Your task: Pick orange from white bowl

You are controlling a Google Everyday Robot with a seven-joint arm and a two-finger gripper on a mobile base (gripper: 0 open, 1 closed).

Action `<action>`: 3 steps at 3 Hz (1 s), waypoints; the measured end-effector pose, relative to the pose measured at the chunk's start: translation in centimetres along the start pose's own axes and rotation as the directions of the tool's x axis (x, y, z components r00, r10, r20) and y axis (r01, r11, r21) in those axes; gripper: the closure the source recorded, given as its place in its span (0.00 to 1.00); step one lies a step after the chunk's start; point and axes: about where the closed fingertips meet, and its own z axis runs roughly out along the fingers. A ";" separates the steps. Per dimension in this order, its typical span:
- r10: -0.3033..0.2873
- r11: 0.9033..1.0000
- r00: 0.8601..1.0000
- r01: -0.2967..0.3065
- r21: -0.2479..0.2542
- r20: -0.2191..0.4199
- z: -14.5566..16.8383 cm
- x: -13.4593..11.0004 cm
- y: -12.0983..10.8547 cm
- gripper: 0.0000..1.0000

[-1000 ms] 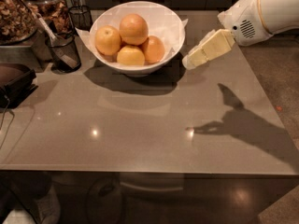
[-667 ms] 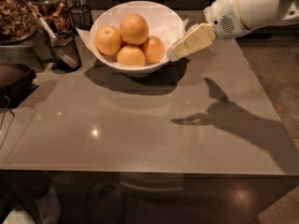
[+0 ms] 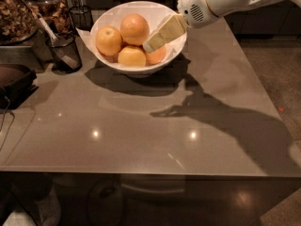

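Note:
The white bowl [image 3: 106,20] stands at the back of the grey table, lined with white paper. The orange [image 3: 134,28], the largest and pinkish-orange, lies at the top of the fruit pile. Two paler yellow-orange fruits [image 3: 109,40] lie left and in front of it. A smaller deep-orange fruit [image 3: 157,55] lies at the right. My gripper [image 3: 149,45] reaches in from the upper right on the white arm [image 3: 211,1]. Its tip hangs over the bowl's right half, just right of and below the orange and above the small deep-orange fruit. I see no contact with the orange.
A black mesh cup [image 3: 65,51] with a utensil stands left of the bowl, and another [image 3: 81,16] behind it. Jars of dark food [image 3: 16,18] and a dark object [image 3: 16,81] sit at the left. The table's right edge [image 3: 256,79] drops to the floor.
My gripper has moved left from beside the bowl's right rim to over the bowl, close to the orange. The fruits and the bowl have not moved.

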 end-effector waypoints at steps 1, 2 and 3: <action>0.017 1.000 1.000 -0.017 -0.012 0.020 0.4 0.3 0.2 0.00; 0.038 0.996 0.995 -0.030 -0.080 0.097 2.7 -1.1 -0.1 0.00; 0.075 0.988 0.986 -0.053 -0.144 0.151 4.9 -2.1 -0.9 0.00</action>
